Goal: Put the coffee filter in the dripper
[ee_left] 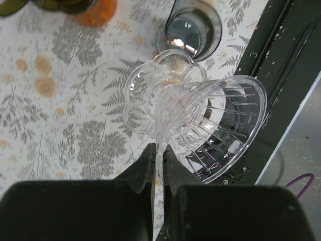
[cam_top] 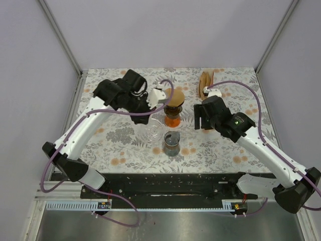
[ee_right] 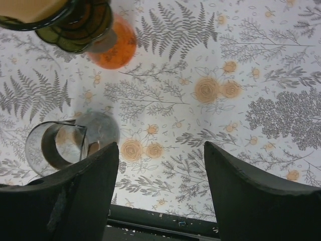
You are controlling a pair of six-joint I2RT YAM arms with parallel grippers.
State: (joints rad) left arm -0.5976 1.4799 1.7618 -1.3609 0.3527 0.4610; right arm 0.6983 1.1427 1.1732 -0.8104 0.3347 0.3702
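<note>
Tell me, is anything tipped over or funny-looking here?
No. The clear dripper is held in the air about upright, so its wide mouth faces up. The jaws of the left arm are pinched shut on a thin clear part of it. Nothing looks spilled or broken.

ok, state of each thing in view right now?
Clear ribbed plastic dripper: held in the air about upright, no filter inside, pinched at a thin clear edge.
Left gripper: shut on the dripper.
Right gripper: open, empty.
Brown paper filters: lying at the table's far edge, untouched.
Smoky glass cup: upright, looks empty.
Dark glass dripper on orange base: upright, something tan inside.
</note>
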